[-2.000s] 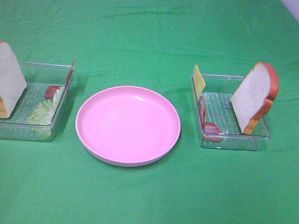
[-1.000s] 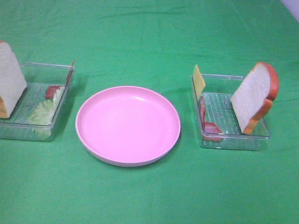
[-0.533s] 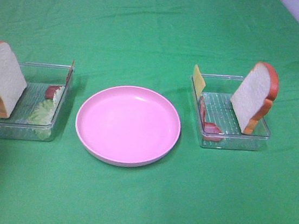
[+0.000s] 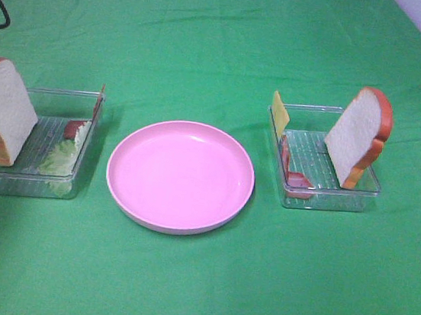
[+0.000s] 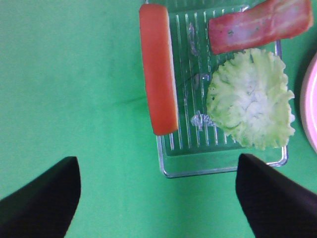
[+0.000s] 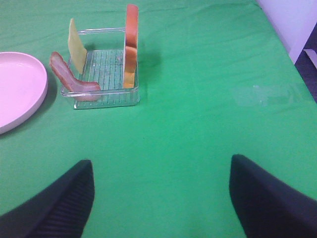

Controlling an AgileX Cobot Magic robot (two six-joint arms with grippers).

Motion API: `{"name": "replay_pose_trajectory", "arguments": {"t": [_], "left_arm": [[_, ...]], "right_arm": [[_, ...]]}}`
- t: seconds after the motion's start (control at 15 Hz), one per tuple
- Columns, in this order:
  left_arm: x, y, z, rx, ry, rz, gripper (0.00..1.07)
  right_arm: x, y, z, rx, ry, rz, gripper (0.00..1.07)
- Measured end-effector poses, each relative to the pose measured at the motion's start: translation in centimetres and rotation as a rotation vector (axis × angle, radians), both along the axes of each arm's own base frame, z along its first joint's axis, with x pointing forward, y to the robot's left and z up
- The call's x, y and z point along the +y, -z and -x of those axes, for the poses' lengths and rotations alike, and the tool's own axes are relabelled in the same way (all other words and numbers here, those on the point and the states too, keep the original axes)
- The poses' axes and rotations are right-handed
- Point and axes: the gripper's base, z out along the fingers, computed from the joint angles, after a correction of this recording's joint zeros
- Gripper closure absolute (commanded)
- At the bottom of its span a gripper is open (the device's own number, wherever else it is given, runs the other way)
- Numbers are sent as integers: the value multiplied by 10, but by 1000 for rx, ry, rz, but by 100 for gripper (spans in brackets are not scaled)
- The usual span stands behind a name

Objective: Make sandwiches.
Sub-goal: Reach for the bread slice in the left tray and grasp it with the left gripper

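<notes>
Bread slices (image 4: 5, 111) standing upright showing orange-brown crusts, lettuce (image 5: 250, 99) lying flat, left gripper (image 5: 157, 157) and right gripper (image 6: 161, 158) gaping wide, fingers (image 5: 44, 198) running off-frame

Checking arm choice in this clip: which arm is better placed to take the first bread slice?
Left, likely. The left pincer hangs open over the left tray edge, by its upright bread. The right pincer, also open, is well short of the right tray, over cloth.

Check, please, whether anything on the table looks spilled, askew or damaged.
Nothing stands out. The left bread slice and right bread slice stand in their clear trays, with lettuce, bacon and cheese alongside; the pink plate is bare.
</notes>
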Motion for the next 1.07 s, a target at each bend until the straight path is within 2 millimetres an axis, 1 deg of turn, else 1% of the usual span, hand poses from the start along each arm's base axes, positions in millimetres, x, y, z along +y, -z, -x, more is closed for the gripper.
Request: {"name": "replay_pose_trajectory", "arguments": {"t": [0.13,0.27,0.33,0.53,0.6,0.8,1.07], "left_arm": [[0,29,-18,37,-2,-3,26],[-1,46,-29,23,-7,0,26],[-1,48,-31,17,-8,1,26],[-1,65,-43,-13,-14,2,26],[-2,74,-48,-26,-22,12,28],[-3,77,-49,-21,-27,23,47],[-3,77,-51,-41,-30,25,80]], "right_arm": [[0,0,0,0,0,0,35],[0,0,0,0,0,0,35],[0,0,0,0,0,0,35],[0,0,0,0,0,0,35],[0,0,0,0,0,0,35],[0,0,0,0,0,0,35],[0,0,0,0,0,0,35]]}}
